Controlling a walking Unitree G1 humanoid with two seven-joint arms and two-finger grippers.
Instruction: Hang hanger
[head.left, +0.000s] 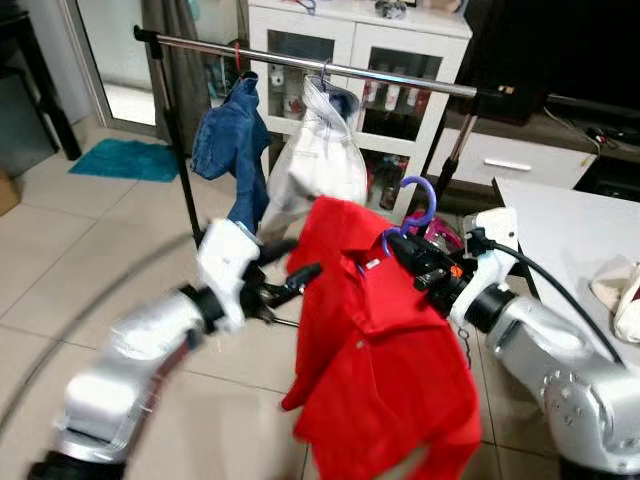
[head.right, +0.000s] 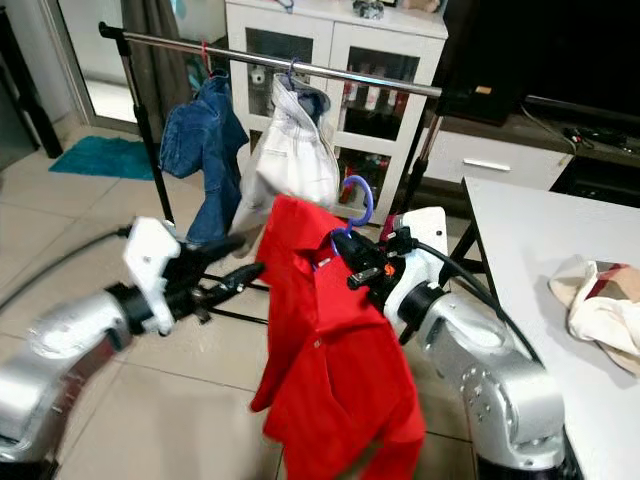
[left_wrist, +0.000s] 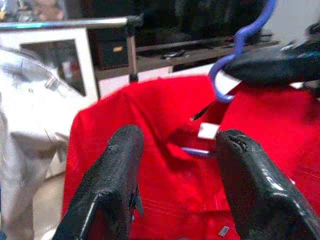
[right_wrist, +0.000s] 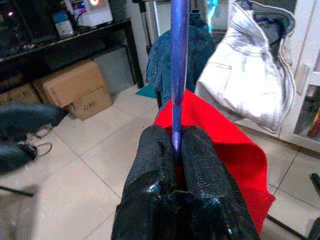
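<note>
- The right gripper (right_wrist: 175, 150) was pinched on the neck of the purple plastic hanger (head.left: 420, 205), which carried a red collared shirt (head.left: 385, 350); hook upward, shirt hanging straight down.
- The horizontal metal clothes rail (head.left: 330, 68) lay ahead of and above the hook, its free stretch right of the white garment (head.left: 320, 150); the right arm looked better placed to lift.
- The left gripper (left_wrist: 175, 175), fingers spread, hovered just beside the shirt's collar.
- A blue denim garment (head.left: 232, 140) also hung on the rail, over a tiled floor (head.left: 90, 240), before a white cabinet (head.left: 360, 40).
</note>
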